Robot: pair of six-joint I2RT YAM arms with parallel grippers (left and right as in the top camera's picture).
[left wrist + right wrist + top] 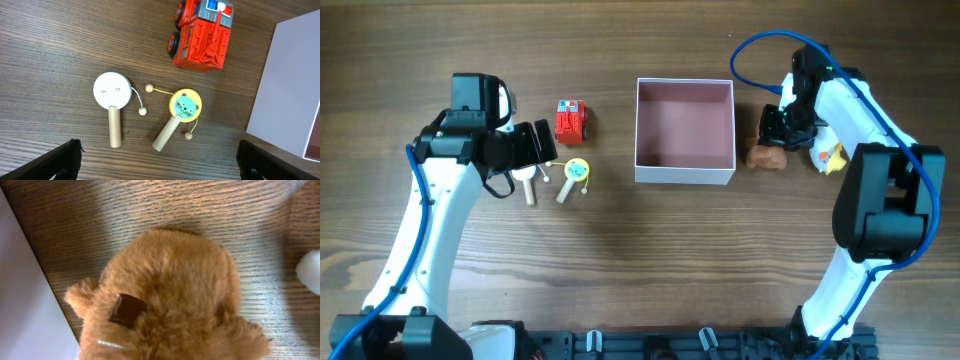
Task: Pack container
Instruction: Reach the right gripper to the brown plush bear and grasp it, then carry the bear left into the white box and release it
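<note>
The left gripper (548,143) was spread wide: in its wrist view the two dark fingers (65,160) stood at the bottom corners with nothing between them. It hung over two small wooden-handled rattle drums lying side by side, a white drum (112,90) and a yellow drum (185,105) with a cat face. A red toy truck (201,35) sat just beyond them.

The right gripper (775,130) was low over a brown plush toy (767,157), but its fingers were hidden, so I cannot tell whether it gripped the toy. A yellow and white toy (833,158), possibly another plush, lay near that arm.

The container (685,176) stood mid-table between the arms, with the plush toy just beside its right wall.
</note>
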